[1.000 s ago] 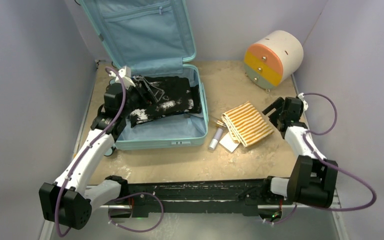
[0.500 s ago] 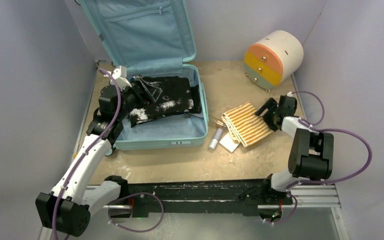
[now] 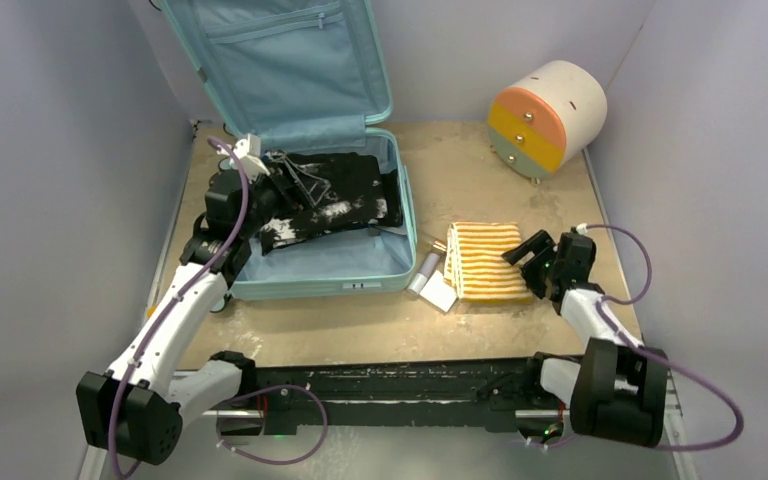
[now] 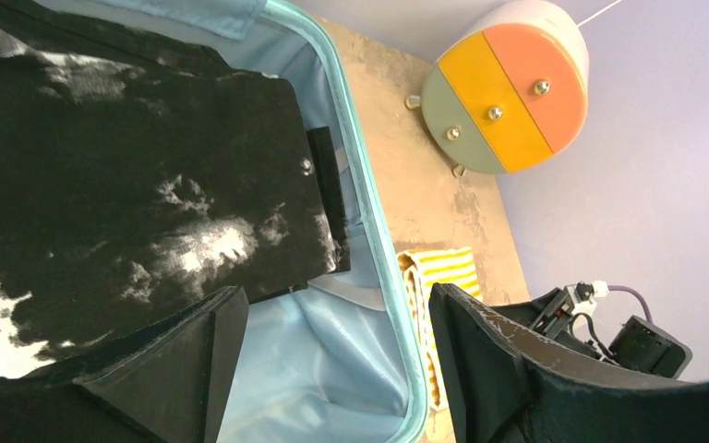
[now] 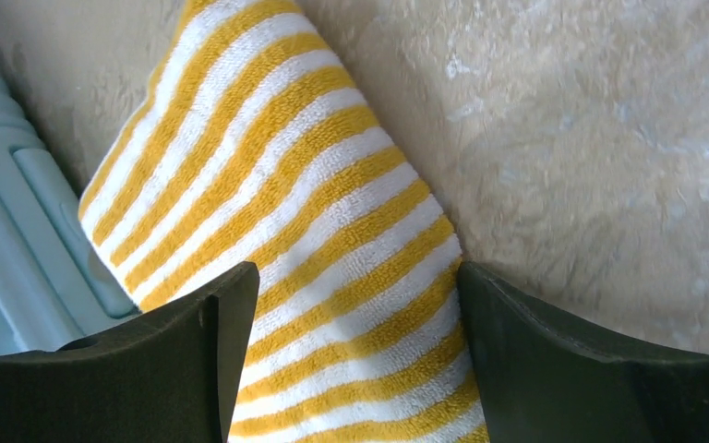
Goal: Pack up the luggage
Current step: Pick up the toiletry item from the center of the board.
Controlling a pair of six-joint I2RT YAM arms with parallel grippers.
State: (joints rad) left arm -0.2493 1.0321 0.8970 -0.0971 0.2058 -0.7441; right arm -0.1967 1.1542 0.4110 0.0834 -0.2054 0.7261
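Note:
The luggage lies open at the left, its pale teal lid upright. A black-and-white garment lies in its lower shell. My left gripper hovers over that garment, open; in the left wrist view the left gripper has only lining and garment beneath it. A yellow-and-white striped towel lies on the table right of the luggage. My right gripper is at the towel's right edge. In the right wrist view the right gripper stands open, with the towel between its fingers.
A round cream drawer unit with orange, yellow and green fronts stands at the back right. A small pale tube and a white card lie between the towel and the luggage. Grey walls close in both sides.
My right arm has swung toward the near edge and in on the towel, which has turned square and shifted; tube and card shifted too. The left arm has barely moved.

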